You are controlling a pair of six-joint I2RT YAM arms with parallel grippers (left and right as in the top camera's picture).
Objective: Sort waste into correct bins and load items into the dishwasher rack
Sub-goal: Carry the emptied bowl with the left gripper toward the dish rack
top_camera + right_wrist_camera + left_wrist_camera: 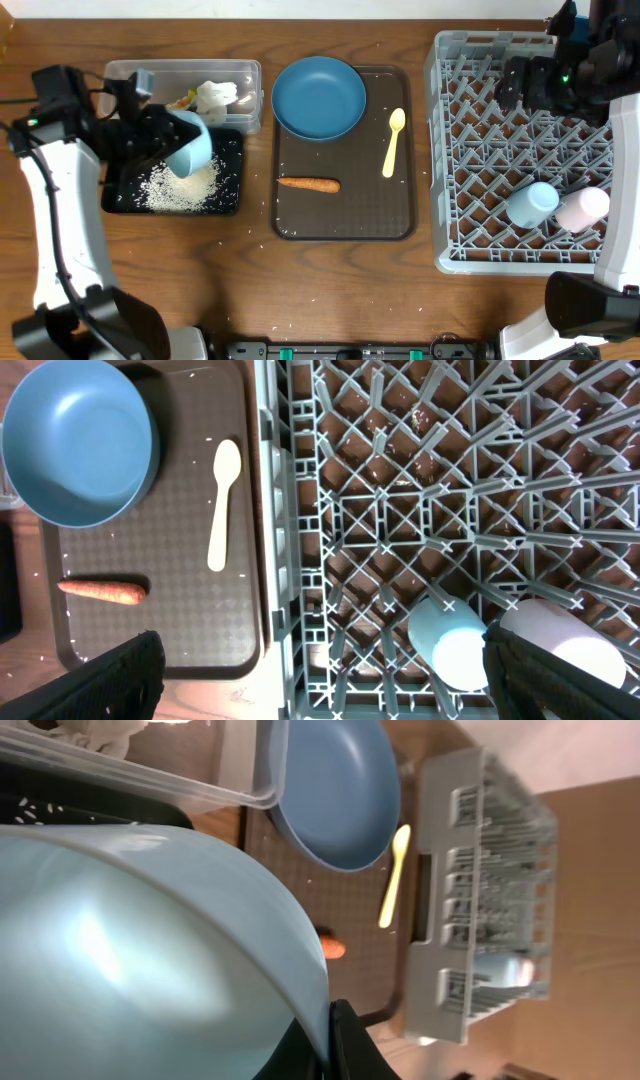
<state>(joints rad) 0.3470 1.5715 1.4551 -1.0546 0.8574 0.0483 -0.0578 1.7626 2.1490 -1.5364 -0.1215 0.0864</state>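
My left gripper (165, 135) is shut on the rim of the small pale-blue bowl (190, 148), tilted over the black tray (120, 200), where white rice (185, 188) lies in a heap. The bowl fills the lower left of the left wrist view (130, 940). The clear tub (180, 72) holds white tissue (215, 95) and a yellow-green wrapper (183, 100). The dark-blue bowl (319, 97), carrot (309, 184) and yellow spoon (393, 142) lie on the brown tray (345, 215). The light-blue cup (531, 203) and pink cup (582, 209) lie in the grey rack (440, 150). My right gripper (530, 80) is open and empty above the rack.
Loose rice grains are scattered on the wood around the black tray and on the brown tray. The rack's tall left wall (280, 540) stands next to the brown tray (160, 630). The table's front edge runs well below the trays.
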